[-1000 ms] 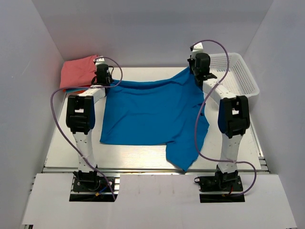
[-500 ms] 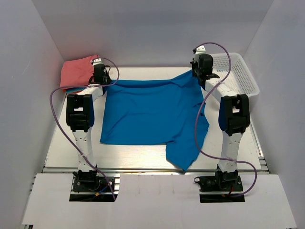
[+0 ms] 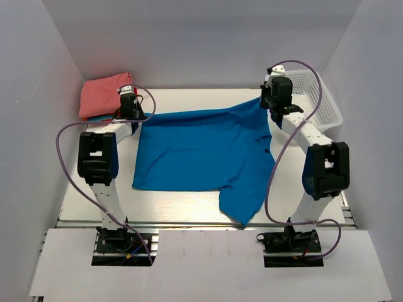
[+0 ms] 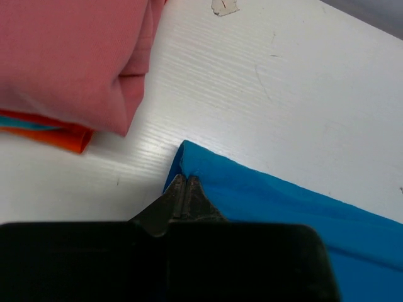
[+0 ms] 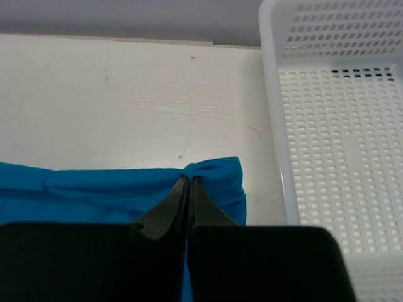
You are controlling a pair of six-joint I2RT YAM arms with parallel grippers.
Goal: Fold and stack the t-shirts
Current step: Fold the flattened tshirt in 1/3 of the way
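Top view: the blue t-shirt (image 3: 201, 148) is lying spread across the middle of the table (image 3: 82, 189), its far edge running between the two arms' tools and one flap reaching down to the near edge at lower centre.

The left gripper (image 3: 129, 104) is sitting at the upper left corner of the cloth. In the left wrist view its fingers (image 4: 177, 192) are pressed together with no gap, pinching the pointed corner of the blue t-shirt just above the white surface.

The right gripper (image 3: 277, 94) is sitting at the upper right corner of the cloth, just beside the white mesh basket (image 3: 321, 100). In the right wrist view its fingers (image 5: 199, 201) are likewise closed tight, clamping a bunched fold of the blue t-shirt's edge.

A folded pink shirt (image 3: 104, 94) is resting in the upper left of the top view, beside the left gripper. In the left wrist view it is lying on top of an orange-red shirt (image 4: 60, 134), with a thin blue strip showing between them.
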